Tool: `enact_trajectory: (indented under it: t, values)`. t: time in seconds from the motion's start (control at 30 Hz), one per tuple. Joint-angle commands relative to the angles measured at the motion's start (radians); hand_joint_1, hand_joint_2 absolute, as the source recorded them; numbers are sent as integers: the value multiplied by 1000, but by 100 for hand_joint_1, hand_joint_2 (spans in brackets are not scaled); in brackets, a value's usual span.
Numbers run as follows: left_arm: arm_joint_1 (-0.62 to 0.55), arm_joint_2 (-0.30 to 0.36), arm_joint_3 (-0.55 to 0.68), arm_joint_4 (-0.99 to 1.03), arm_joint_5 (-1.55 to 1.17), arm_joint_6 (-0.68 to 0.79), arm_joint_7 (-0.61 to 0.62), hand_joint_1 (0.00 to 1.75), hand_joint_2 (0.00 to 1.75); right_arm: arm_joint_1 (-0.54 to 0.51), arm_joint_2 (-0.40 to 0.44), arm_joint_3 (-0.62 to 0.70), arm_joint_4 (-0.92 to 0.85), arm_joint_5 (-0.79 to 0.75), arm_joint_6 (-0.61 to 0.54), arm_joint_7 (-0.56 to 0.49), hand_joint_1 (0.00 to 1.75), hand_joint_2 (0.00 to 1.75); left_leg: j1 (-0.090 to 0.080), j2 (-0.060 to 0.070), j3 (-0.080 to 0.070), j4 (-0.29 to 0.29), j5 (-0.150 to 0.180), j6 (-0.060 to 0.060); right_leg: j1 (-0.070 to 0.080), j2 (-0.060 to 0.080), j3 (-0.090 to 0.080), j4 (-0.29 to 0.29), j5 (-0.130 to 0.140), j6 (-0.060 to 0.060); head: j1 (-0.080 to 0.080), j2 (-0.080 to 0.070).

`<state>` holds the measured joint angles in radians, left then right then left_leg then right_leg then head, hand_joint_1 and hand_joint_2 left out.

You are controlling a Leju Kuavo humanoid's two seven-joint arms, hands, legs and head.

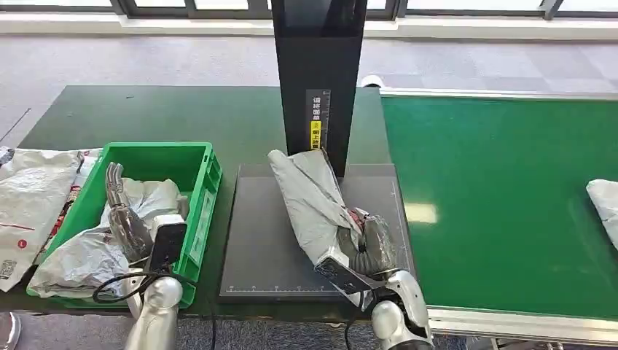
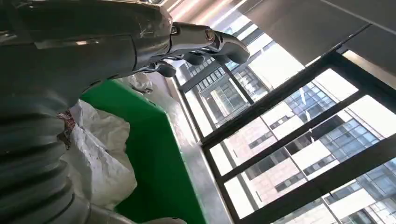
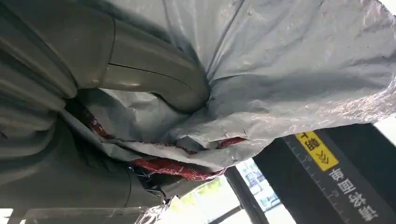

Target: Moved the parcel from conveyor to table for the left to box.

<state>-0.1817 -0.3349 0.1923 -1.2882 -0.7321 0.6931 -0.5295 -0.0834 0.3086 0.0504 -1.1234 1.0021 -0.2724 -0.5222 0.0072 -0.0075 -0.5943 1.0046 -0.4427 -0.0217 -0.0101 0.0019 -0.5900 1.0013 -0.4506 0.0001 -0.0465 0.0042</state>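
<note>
Right robot hand (image 1: 372,248) grips crinkled grey plastic parcel (image 1: 313,200) over flat black platform (image 1: 255,248)

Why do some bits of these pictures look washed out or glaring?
Head view: daylight leaves a bright patch on the green conveyor belt. Left wrist view: the window is overexposed behind the dark left hand. Right wrist view: the grey parcel gleams, close-up.

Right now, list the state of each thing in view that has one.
Right robot hand: gripping the grey parcel.
Grey parcel: held, over the black platform.
Left robot hand: empty, fingers apart, above the green crate.
Green crate: holding grey bags.
White parcel: lying on the conveyor.
</note>
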Motion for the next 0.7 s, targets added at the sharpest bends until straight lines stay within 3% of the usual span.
enact_trajectory:
  t: [0.03,0.7]
  values:
    - [31,-14,-36,28,1,5,6,0,175,-29,-43,36,74,-2,-6,4,175,175,0,1,3,-3,0,1,0,0,3,-3,0,0,0,0]
    - [33,-14,-38,24,-2,5,10,0,175,-26,-48,31,74,8,-17,14,175,175,0,1,3,-2,0,1,0,0,3,-2,0,0,0,0]
